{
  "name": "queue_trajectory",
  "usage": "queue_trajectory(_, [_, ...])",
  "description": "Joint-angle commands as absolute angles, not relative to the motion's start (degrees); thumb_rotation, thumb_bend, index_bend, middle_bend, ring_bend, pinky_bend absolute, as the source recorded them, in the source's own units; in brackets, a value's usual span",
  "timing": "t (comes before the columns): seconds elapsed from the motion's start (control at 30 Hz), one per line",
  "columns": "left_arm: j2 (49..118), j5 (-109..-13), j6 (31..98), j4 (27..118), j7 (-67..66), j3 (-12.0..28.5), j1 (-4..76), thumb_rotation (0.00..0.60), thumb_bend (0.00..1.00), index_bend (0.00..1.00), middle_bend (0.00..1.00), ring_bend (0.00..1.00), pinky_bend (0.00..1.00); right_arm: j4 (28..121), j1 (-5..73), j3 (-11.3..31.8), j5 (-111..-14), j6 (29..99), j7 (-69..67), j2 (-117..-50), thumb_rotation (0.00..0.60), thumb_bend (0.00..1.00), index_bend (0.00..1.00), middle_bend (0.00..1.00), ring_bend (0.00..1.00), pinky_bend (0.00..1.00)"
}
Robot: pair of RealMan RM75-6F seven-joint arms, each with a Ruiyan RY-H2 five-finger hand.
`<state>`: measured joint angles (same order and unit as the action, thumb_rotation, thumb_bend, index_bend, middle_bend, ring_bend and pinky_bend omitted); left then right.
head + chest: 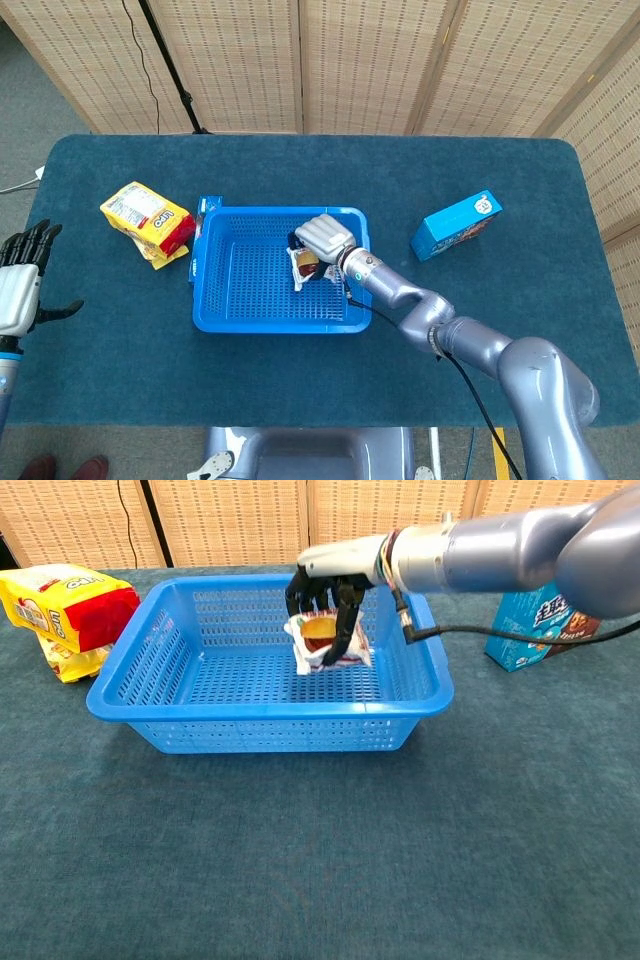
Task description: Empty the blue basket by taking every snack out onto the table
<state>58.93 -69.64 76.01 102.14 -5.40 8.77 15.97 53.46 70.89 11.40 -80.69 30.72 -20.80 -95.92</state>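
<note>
On the blue-clothed table (pixel 300 380), yellow bag (pixel 148 218) and blue box (pixel 455 225) out, last packet (pixel 325 642) clasped by right hand (pixel 325 585) above blue basket (pixel 265 720), left hand (pixel 20 290) spread, idle.

Right arm (pixel 520 545): silver-grey metallic rounded segments, glossy.
Right wrist: orange and green rings at the cuff; a thin black cable loops beneath it.
Right hand (pixel 325 580): white back shell, black fingers.
Left hand (pixel 20 285): white-grey palm shell, black fingers.
</note>
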Motion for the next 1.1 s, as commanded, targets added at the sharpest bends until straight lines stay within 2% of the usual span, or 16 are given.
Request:
queue_trajectory(0.03, [58.62,-70.20,75.58,102.10,-4.59,8.62,15.93,0.600,0.08,0.00,0.00,0.00,0.00,62.28,68.73,14.62,-77.99,34.98,-17.16,-88.69,0.600,0.14,0.56,0.53,0.47,0.48])
queue_trajectory(0.2, [58.06,-71.64,75.10,102.08,-2.88,8.28,15.79,0.600,0.08,0.00,0.00,0.00,0.00,69.48,65.14,17.40,-72.12,38.38,-11.21,-79.99,0.600,0.15,0.56,0.53,0.47,0.48])
queue_trajectory(0.4, [57.52,-72.78,74.43,102.04,-1.30,7.96,15.74,0.600,0.08,0.00,0.00,0.00,0.00,73.80,59.88,17.31,-67.45,40.82,-7.29,-71.26,0.600,0.15,0.56,0.53,0.47,0.48])
queue_trajectory(0.53, [57.28,-73.47,73.91,102.14,-0.58,7.73,15.82,0.600,0.08,0.00,0.00,0.00,0.00,78.03,53.73,14.43,-69.78,44.82,-7.30,-64.79,0.600,0.15,0.56,0.53,0.47,0.48])
queue_trajectory(0.73, [57.07,-74.15,73.83,102.74,-0.31,7.49,15.73,0.600,0.08,0.00,0.00,0.00,0.00,83.41,46.85,8.66,-77.64,48.95,-9.89,-59.48,0.600,0.15,0.55,0.53,0.47,0.48])
queue_trajectory(0.97, [57.21,-74.96,74.50,103.32,-0.87,7.14,15.37,0.600,0.08,0.00,0.00,0.00,0.00,82.43,42.97,3.97,-83.23,50.73,-12.23,-60.43,0.600,0.15,0.51,0.51,0.45,0.47])
queue_trajectory(1.03, [57.24,-75.31,74.68,103.41,-0.99,6.98,15.25,0.600,0.08,0.00,0.00,0.00,0.00,81.34,42.55,2.98,-84.19,50.40,-12.51,-61.20,0.600,0.15,0.44,0.47,0.41,0.43])
queue_trajectory(1.07, [57.29,-75.55,74.84,103.44,-1.04,6.87,15.16,0.600,0.08,0.00,0.00,0.00,0.00,81.21,42.87,1.72,-85.07,48.31,-13.00,-60.83,0.600,0.13,0.34,0.39,0.33,0.36])
queue_trajectory(1.1, [57.33,-75.70,74.97,103.44,-1.03,6.82,15.08,0.600,0.08,0.00,0.00,0.00,0.00,81.62,43.30,1.23,-85.09,46.46,-13.94,-60.25,0.600,0.08,0.21,0.27,0.21,0.26])
